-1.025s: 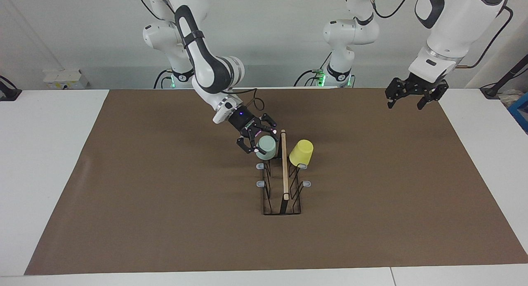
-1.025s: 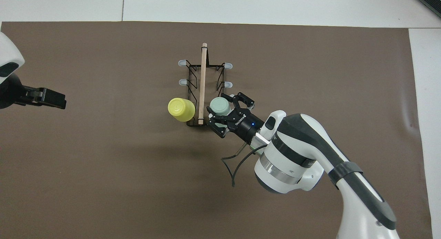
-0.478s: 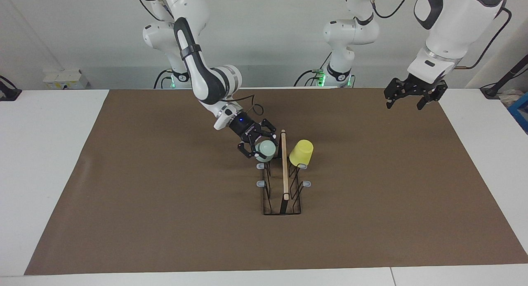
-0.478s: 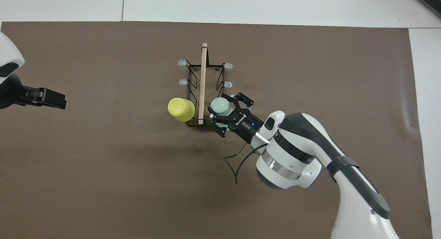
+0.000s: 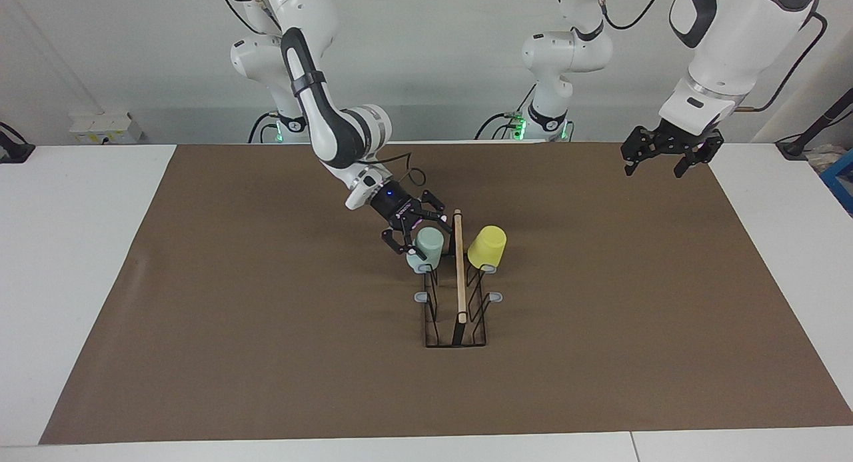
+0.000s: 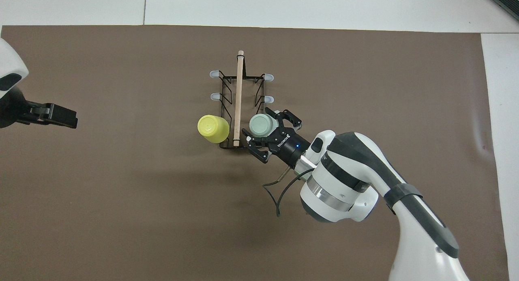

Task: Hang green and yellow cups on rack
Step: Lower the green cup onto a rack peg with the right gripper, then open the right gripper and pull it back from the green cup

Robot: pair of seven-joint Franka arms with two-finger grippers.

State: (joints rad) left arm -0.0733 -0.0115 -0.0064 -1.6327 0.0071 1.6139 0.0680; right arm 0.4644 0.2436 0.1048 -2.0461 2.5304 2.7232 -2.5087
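Observation:
The black wire rack (image 5: pixel 459 275) (image 6: pixel 238 94) stands mid-table, its wooden rod pointing away from the robots. The yellow cup (image 5: pixel 487 246) (image 6: pixel 212 128) hangs upside down on the peg nearest the robots, on the side toward the left arm's end. The green cup (image 5: pixel 428 247) (image 6: pixel 260 125) sits upside down on the matching peg toward the right arm's end. My right gripper (image 5: pixel 420 233) (image 6: pixel 262 123) is open, its fingers spread to either side of the green cup. My left gripper (image 5: pixel 654 167) (image 6: pixel 61 115) waits open, raised over the mat's edge at its own end.
A brown mat (image 5: pixel 266 329) covers most of the white table. Several grey-tipped pegs (image 5: pixel 422 297) on the rack carry nothing. The right arm's cable (image 6: pixel 275 191) loops over the mat beside the rack.
My right gripper has opened off the green cup. The cup has dropped a little and now rests on its peg. The left arm has barely moved.

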